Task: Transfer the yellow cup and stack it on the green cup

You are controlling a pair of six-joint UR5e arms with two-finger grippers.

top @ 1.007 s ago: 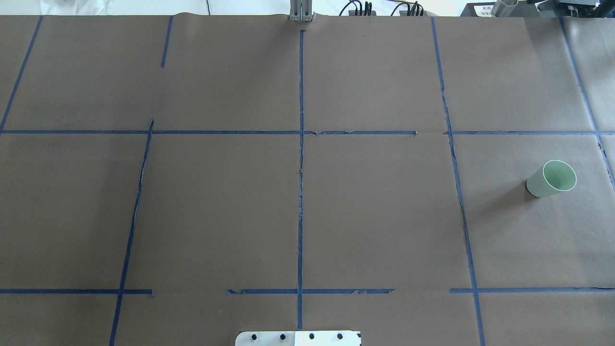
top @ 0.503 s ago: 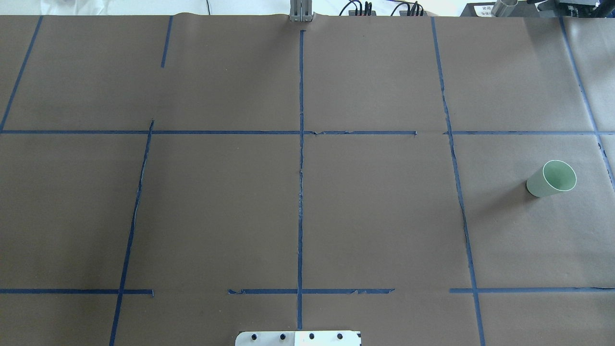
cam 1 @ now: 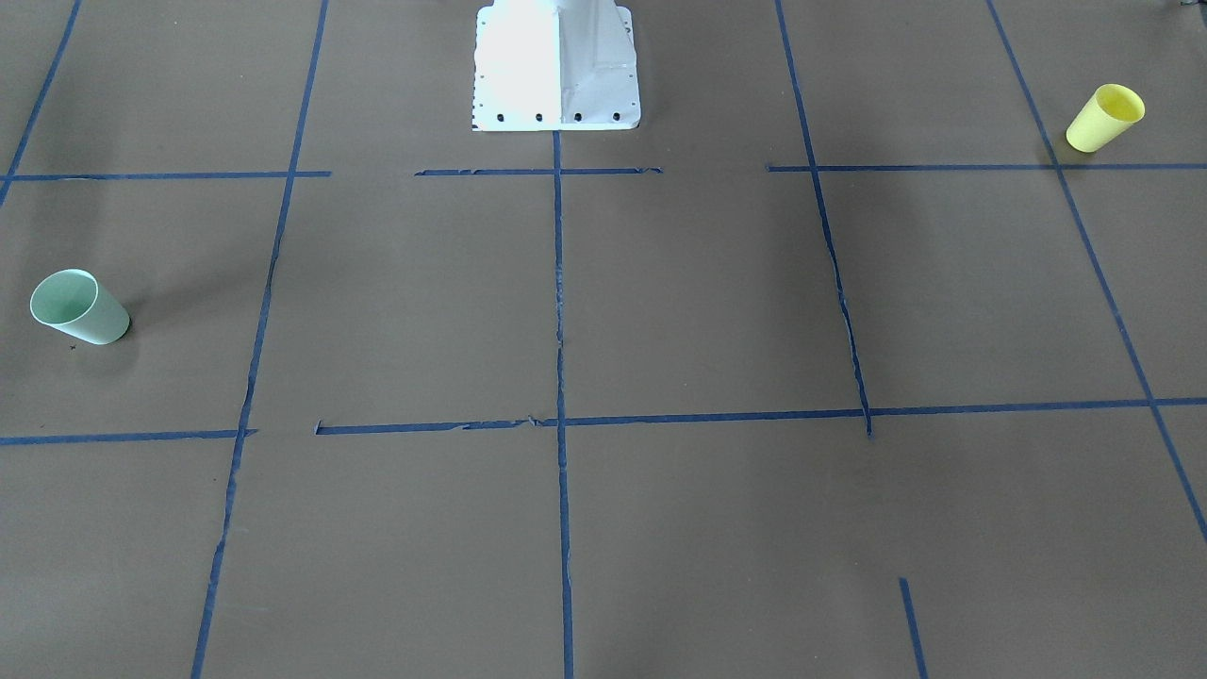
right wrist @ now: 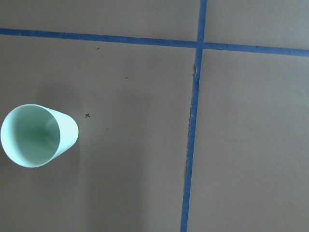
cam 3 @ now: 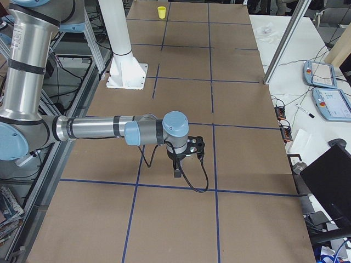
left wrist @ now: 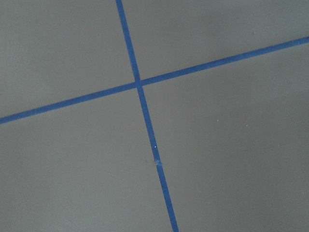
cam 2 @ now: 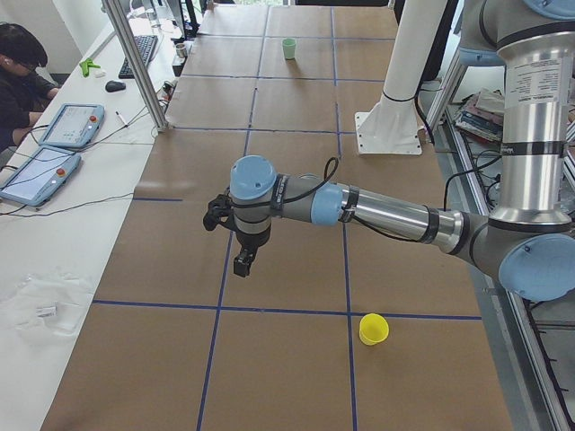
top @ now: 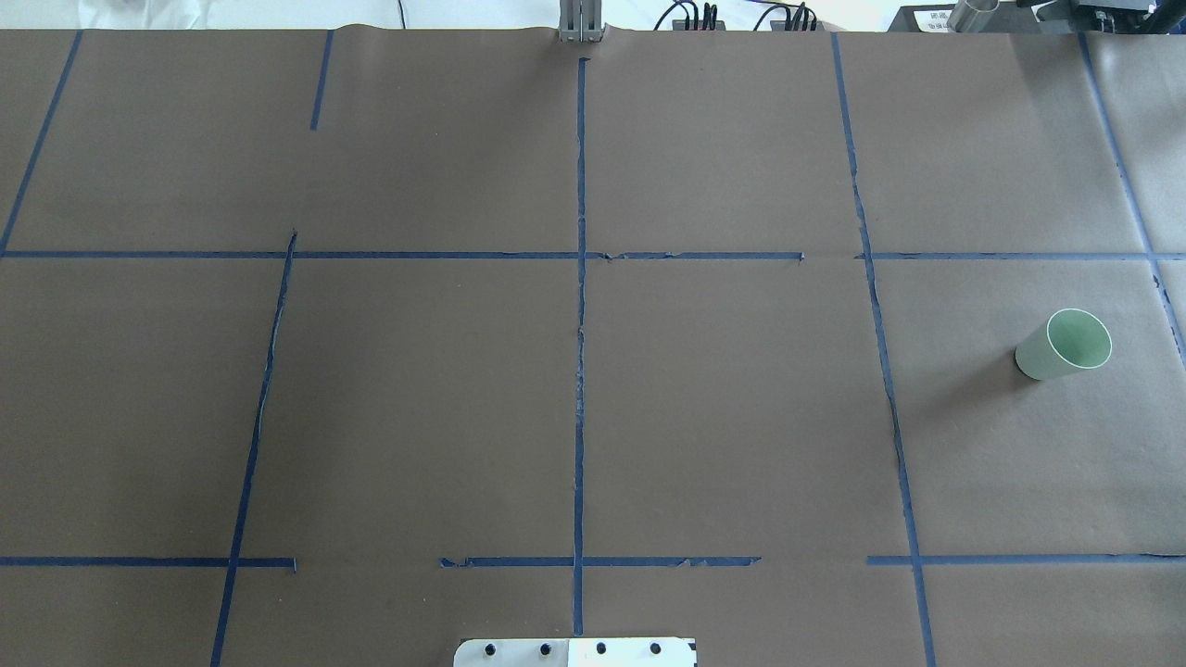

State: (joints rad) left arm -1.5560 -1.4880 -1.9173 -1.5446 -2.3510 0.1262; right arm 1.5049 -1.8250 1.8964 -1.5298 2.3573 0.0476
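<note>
The yellow cup (cam 1: 1105, 117) stands upright at the table's end on my left side; it also shows in the exterior left view (cam 2: 373, 329) and far off in the exterior right view (cam 3: 161, 12). It is outside the overhead view. The green cup (top: 1064, 345) stands upright at the right end, and shows in the front view (cam 1: 78, 307) and at the left of the right wrist view (right wrist: 37, 135). My left gripper (cam 2: 243, 265) hangs above the table, away from the yellow cup. My right gripper (cam 3: 176, 172) hangs above the table. I cannot tell whether either is open or shut.
The white robot base (cam 1: 556, 66) stands at the table's near middle edge. Blue tape lines (top: 581, 278) grid the brown table cover. A person (cam 2: 18, 72) sits at a side bench with tablets (cam 2: 67, 126). A metal post (cam 3: 279, 44) stands at the table's far edge.
</note>
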